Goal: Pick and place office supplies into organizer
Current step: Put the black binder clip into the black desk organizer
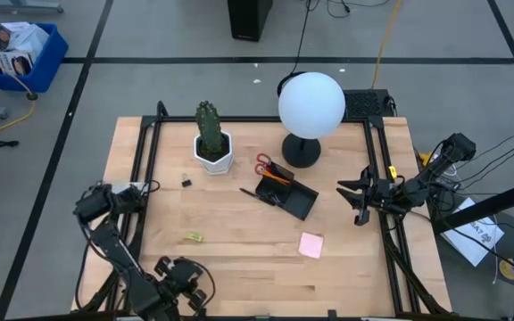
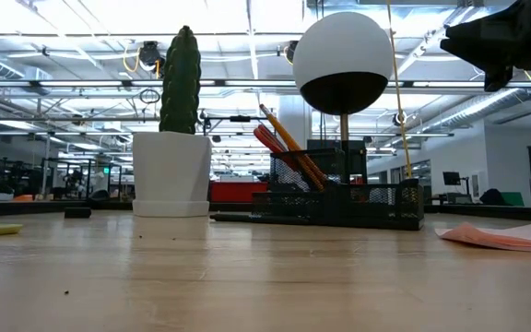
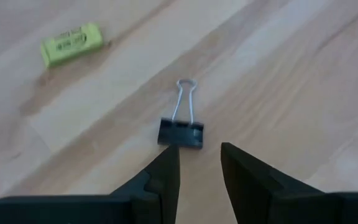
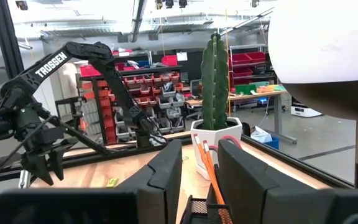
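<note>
The black mesh organizer (image 1: pixel 289 195) sits mid-table, with red-handled scissors (image 1: pixel 263 166) and orange pencils (image 1: pixel 277 177) standing in it. A black pen (image 1: pixel 249 191) lies on the table at its left. The pink sticky-note pad (image 1: pixel 310 245), the yellow piece (image 1: pixel 194 237) and one small black clip (image 1: pixel 186 182) lie flat on the wood. My left gripper (image 3: pixel 200 163) is open at the table's near edge. Just ahead of its fingertips lies a second black clip (image 3: pixel 181 132) with wire handles, and the yellow piece (image 3: pixel 71 43) lies farther off. My right gripper (image 1: pixel 353 201) is open, raised to the right of the organizer.
A white hexagonal cactus pot (image 1: pixel 213 152) stands at the far left. A black lamp base with a white globe (image 1: pixel 310 105) stands behind the organizer. Black frame rails (image 1: pixel 143 169) run along the table's left and right sides. Bare wood lies between the pad and the yellow piece.
</note>
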Robot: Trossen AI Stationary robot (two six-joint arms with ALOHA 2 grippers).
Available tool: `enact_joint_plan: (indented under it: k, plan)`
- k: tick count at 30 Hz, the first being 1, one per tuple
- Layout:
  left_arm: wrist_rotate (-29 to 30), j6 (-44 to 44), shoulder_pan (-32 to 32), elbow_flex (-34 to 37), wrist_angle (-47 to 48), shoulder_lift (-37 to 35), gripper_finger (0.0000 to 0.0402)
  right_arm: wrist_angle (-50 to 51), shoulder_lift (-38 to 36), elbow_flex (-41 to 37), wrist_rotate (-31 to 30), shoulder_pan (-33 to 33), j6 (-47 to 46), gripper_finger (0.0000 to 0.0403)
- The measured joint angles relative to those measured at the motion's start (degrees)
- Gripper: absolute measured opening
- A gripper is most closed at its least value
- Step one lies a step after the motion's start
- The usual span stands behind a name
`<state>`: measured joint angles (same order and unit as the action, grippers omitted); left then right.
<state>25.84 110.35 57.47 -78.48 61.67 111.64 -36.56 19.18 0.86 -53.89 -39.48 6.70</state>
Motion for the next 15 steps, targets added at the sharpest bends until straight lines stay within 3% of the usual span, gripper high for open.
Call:
enact_joint_plan:
  k: [15]
  plan:
    - [-0.2, -0.2, 0.2, 1.4, 1.2, 0.6, 0.0123, 0.0, 0.0, 0.0, 0.0, 0.0, 0.0, 0.0100]
